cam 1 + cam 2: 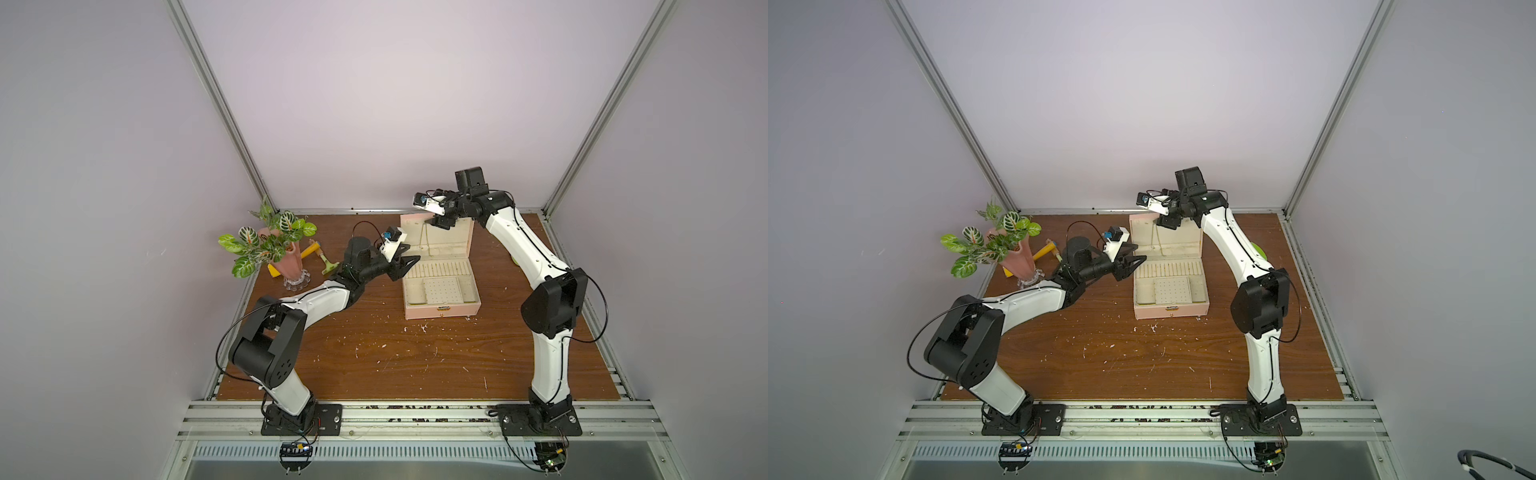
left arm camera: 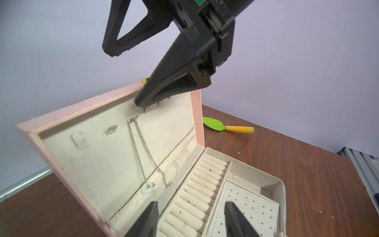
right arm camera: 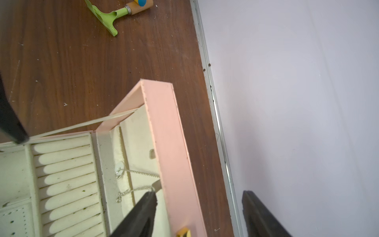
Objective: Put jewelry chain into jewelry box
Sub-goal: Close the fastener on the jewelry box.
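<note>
White flecks (image 1: 424,328) lie scattered on the wooden bench (image 1: 374,365) in front of the jewelry box (image 1: 442,312). The box stands open, with a small gold clasp (image 1: 444,308) on its pink front wall. Inside, nearest that wall, is the perforated panel (image 2: 246,205), and behind it a row of cream ring rolls (image 2: 205,184).

The left tool (image 1: 409,255) hovers at the box's left edge, level with the ring rolls. Its fingers are apart and hold nothing.

Behind the rolls the lid (image 2: 82,111) stands raised and leaning back. The jewelry chain (image 2: 143,151) hangs in two strands down the lid's cream lining. Its white ring pendant (image 2: 147,188) rests low, by the fabric pocket at the hinge.

At the lid's top edge, the right tool (image 1: 437,222) straddles the rim with its fingers apart. One finger (image 3: 141,213) is against the lining just beside the chain's upper end, and the other finger (image 3: 262,215) is well behind the lid's pink back. Whether the inner finger touches the chain cannot be told.

Left of the box stand a potted plant (image 1: 286,266) in a pink vase and a green toy rake (image 3: 110,18). A green toy trowel (image 2: 213,124) with a yellow handle lies to the box's right.
</note>
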{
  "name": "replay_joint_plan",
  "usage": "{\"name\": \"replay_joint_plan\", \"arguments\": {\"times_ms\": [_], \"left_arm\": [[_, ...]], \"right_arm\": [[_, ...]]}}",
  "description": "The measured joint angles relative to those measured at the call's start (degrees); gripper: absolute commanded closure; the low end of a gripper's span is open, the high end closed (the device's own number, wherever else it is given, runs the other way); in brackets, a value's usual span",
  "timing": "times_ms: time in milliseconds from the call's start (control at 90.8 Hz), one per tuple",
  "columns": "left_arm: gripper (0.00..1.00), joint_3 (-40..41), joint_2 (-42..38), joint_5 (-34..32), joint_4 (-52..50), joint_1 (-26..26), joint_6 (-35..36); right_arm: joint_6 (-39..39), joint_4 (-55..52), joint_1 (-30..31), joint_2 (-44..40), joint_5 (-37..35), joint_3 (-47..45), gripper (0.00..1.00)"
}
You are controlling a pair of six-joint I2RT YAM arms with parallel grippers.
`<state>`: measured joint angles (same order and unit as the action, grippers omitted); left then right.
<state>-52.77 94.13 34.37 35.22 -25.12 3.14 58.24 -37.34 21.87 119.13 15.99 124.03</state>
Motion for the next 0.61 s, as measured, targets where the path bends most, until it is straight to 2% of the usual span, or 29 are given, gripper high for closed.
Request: {"name": "replay_joint_plan", "arguments": {"times_ms": [242, 605], "left_arm": [[0.45, 0.0, 0.0, 0.1, -0.3, 0.0, 0.2], [0.45, 0.0, 0.0, 0.1, -0.5, 0.0, 0.9]], "right_arm": [[0.6, -0.5, 0.7, 1.2, 0.0, 0.0, 0.26], [1.4, -0.5, 1.4, 1.9, -0.5, 0.0, 0.37]]}}
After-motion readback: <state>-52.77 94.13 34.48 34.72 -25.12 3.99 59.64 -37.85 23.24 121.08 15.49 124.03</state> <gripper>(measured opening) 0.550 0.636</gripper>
